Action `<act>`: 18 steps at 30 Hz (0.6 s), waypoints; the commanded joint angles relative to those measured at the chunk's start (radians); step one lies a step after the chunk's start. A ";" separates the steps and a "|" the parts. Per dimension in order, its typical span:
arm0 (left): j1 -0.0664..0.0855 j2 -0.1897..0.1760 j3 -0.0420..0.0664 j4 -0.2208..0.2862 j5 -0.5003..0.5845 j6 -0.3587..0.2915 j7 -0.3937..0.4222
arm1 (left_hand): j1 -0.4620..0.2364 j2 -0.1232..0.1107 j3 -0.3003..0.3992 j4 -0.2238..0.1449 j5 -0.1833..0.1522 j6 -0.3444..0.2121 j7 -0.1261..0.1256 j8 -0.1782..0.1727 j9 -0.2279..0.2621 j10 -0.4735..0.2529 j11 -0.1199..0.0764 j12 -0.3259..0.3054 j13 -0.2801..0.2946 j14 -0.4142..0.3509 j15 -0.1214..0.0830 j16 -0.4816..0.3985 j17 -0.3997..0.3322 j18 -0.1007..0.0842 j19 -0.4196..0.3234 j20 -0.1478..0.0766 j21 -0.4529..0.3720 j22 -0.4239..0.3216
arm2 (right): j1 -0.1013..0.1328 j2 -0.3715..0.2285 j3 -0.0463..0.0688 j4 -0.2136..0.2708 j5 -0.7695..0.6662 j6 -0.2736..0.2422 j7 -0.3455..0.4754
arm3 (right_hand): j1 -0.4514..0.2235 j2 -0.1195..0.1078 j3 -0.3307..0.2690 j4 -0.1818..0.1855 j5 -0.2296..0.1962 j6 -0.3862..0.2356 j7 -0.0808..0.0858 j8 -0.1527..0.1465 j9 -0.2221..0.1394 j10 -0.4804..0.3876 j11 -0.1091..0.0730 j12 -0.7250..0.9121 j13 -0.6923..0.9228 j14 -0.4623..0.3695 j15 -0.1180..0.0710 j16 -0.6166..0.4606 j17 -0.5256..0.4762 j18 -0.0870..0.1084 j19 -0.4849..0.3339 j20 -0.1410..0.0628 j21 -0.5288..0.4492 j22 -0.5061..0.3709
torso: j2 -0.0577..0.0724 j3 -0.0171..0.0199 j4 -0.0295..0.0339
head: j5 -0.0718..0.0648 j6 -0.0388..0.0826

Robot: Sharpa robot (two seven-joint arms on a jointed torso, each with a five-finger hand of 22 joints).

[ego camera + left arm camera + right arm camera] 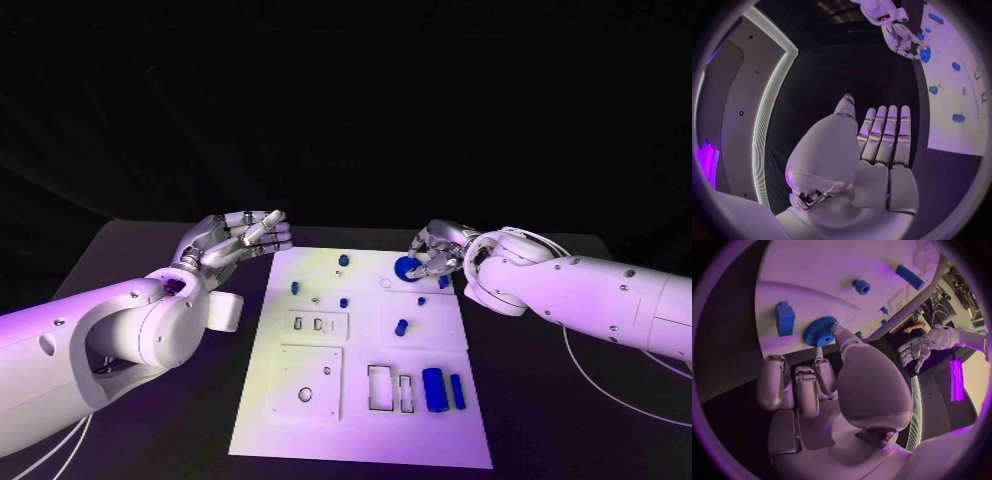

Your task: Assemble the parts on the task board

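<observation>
My right hand (pixel 433 258) pinches the blue gear (pixel 408 267) at the board's (pixel 361 400) far edge; I should seat it squarely. My left hand (pixel 245 238) hovers open.

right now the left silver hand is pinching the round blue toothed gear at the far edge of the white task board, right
Not quite: the right silver hand pinches the round blue toothed gear at the far edge of the white task board, as the right wrist view shows. The left silver hand holds nothing, beside the board.
</observation>
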 commanded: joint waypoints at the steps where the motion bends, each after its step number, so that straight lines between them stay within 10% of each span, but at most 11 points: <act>1: 0.001 0.001 0.001 0.002 -0.002 0.019 0.003 | 0.002 0.003 -0.005 0.000 -0.005 -0.007 0.024 -0.006 -0.001 0.000 0.007 -0.005 0.000 -0.006 0.001 -0.003 -0.001 0.015 0.007 0.000 -0.005 -0.001 | -0.003 0.005 -0.002 -0.005 -0.004 0.034 -0.008 | 0.011 -0.003 0.009 0.000 0.005 0.008 0.002 -0.007 -0.001 0.008 0.002 0.005 0.009 0.099 0.006 0.005 0.229 -0.017 0.007 0.000 0.008 0.002 | 0.000 -0.0002 0.0002 | -0.001 -0.003; 18: 0.001 -0.001 0.001 0.003 -0.003 0.021 0.000 | 0.003 0.004 -0.006 0.000 -0.006 -0.007 0.024 -0.006 -0.001 0.000 0.007 -0.006 0.000 -0.008 0.001 -0.005 -0.002 0.014 0.006 0.000 -0.006 -0.002 | -0.010 0.006 -0.003 0.009 -0.081 -0.038 -0.006 | 0.036 0.008 0.183 -0.001 -0.031 0.100 -0.018 0.005 0.000 0.074 -0.016 0.101 0.109 0.102 -0.007 0.008 0.243 -0.022 0.019 -0.011 0.028 0.037 | -0.001 0.0013 -0.0012 | 0.000 -0.006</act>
